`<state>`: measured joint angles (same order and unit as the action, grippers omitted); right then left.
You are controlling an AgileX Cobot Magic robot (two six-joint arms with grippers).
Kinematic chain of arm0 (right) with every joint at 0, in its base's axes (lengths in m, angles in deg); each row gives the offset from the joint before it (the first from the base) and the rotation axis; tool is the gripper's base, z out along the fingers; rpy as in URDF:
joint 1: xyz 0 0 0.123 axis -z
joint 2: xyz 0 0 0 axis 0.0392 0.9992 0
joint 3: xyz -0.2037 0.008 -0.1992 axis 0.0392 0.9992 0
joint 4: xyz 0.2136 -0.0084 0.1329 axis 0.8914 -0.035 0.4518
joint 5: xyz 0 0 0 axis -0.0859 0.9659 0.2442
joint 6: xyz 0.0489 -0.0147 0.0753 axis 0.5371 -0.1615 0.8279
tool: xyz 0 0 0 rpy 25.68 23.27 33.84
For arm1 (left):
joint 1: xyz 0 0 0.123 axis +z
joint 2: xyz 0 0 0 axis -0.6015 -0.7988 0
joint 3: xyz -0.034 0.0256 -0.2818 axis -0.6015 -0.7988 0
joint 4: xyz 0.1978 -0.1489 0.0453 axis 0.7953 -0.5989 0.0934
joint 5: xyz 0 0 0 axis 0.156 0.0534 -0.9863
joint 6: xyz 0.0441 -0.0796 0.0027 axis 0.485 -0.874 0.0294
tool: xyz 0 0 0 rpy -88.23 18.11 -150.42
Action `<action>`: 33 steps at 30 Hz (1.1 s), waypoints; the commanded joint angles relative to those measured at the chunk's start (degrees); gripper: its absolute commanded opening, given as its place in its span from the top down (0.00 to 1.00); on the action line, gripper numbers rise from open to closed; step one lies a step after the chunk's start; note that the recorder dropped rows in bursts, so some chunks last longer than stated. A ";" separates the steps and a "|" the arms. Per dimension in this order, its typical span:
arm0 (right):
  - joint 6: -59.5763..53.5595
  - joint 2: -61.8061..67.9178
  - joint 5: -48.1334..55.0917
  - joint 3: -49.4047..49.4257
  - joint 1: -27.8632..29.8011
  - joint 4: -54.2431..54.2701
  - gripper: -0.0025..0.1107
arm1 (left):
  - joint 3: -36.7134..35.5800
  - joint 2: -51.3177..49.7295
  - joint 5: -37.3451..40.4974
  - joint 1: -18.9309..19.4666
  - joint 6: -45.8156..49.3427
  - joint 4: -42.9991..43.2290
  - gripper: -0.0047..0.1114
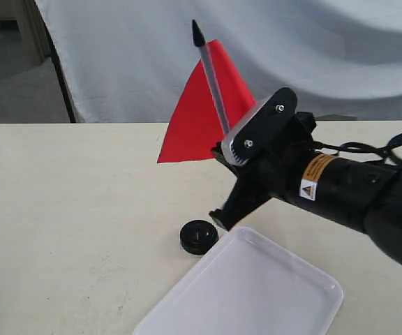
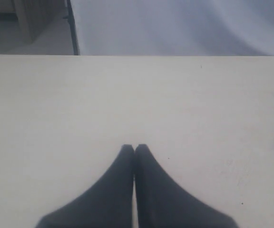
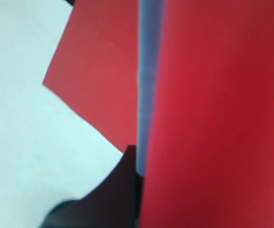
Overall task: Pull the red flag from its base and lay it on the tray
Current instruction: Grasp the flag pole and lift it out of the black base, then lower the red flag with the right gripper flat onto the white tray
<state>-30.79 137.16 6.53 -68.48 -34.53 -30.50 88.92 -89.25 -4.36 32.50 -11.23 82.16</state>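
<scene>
One flag (image 1: 197, 129) is off the base (image 1: 199, 236), clamped by its rod in the right hand (image 1: 225, 151) above the tabletop (image 1: 68, 209), long axis steep, tip leaning up-left. The tray (image 1: 257, 293) lies just below that hand, nothing between, with the base just beside its rim. Left hand (image 2: 134, 152), fingers pressed together and empty, hovers over bare tabletop.

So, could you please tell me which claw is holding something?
The right claw: it grips the rod of the red flag; the left claw is shut on nothing.
</scene>
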 commanded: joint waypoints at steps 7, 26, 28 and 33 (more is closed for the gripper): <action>-34.55 -8.67 39.28 0.34 0.06 -0.54 0.98 | -0.09 0.06 -0.20 -0.40 0.08 0.00 0.96; -25.78 6.87 44.44 -0.90 -13.41 -27.13 0.98 | -0.09 0.06 -0.20 -0.40 0.08 0.00 0.96; -24.41 7.40 45.00 -1.77 -13.41 -27.44 0.98 | -0.09 0.06 -0.20 -0.40 0.08 0.00 0.96; -24.00 9.04 45.95 -2.20 -13.41 -27.44 0.98 | -0.09 0.06 -0.20 -0.40 0.08 0.00 0.96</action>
<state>-55.49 145.23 51.20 -70.40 -47.81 -57.32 88.92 -89.25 -4.36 32.50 -11.23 82.16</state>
